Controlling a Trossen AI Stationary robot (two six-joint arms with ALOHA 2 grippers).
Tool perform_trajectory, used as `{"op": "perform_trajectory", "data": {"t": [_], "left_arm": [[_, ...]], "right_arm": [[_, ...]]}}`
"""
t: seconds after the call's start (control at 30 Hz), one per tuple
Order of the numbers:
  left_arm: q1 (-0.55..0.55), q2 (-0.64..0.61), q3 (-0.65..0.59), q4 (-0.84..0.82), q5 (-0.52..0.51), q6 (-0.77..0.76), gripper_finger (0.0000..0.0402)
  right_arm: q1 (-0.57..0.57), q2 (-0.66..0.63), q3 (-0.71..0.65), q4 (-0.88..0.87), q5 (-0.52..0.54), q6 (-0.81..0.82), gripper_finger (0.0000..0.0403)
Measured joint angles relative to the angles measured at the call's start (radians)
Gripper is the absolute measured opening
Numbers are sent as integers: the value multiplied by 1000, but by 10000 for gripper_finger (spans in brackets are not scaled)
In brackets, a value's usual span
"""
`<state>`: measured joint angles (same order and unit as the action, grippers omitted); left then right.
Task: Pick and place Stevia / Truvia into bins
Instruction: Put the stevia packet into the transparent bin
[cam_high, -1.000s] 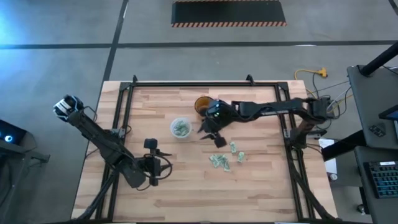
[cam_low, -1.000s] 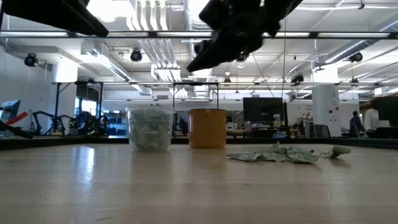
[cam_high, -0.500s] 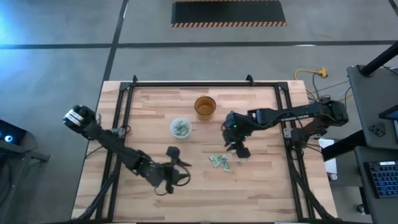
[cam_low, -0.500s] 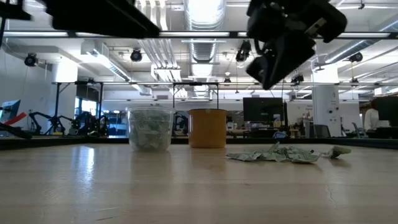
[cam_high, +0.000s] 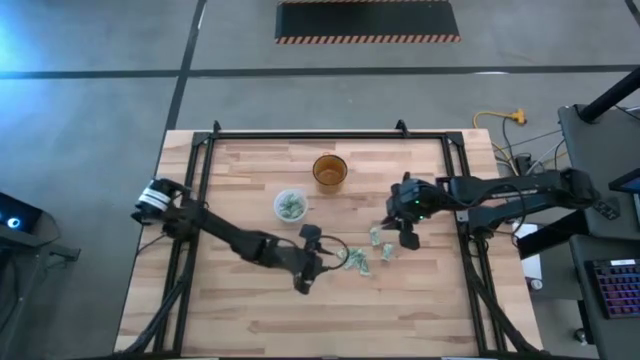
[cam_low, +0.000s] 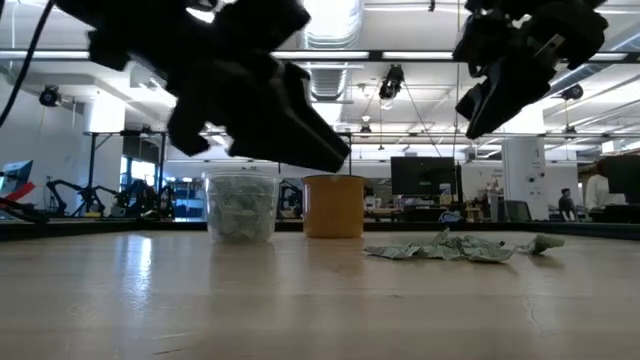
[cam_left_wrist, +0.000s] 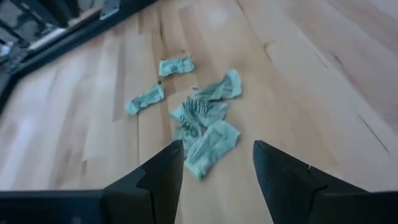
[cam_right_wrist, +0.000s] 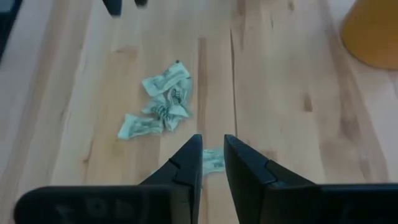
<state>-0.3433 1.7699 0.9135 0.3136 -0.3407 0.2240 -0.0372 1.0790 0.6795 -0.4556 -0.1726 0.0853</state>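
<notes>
Both grippers (cam_high: 318, 262) (cam_high: 398, 232) above the loose sachets (cam_high: 356, 259)

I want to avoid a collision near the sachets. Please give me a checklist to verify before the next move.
1. Left pincer open, aimed at the sachets: ok.
2. Right pincer empty, jaws nearly together: ok.
3. Both pincers above the table, not touching: ok.
4. Arms apart over the same sachets: ok.
5. Translucent cup upright, holds sachets: ok.
6. Amber cup upright: ok.
</notes>
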Motion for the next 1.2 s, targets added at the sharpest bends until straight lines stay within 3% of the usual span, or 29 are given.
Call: {"op": "perform_trajectory", "data": {"t": [0.27, 0.7, 1.2], "left_arm": [[79, 119, 96, -4, 120, -8, 178], [180, 175, 109, -11, 282, -115, 178], [199, 219, 111, -9, 316, -141, 164]], "right_arm": [[0, -115, -57, 33, 0, 14, 59], [1, -109, -60, 52, 0, 13, 59], [2, -109, -60, 56, 0, 8, 59]]}}
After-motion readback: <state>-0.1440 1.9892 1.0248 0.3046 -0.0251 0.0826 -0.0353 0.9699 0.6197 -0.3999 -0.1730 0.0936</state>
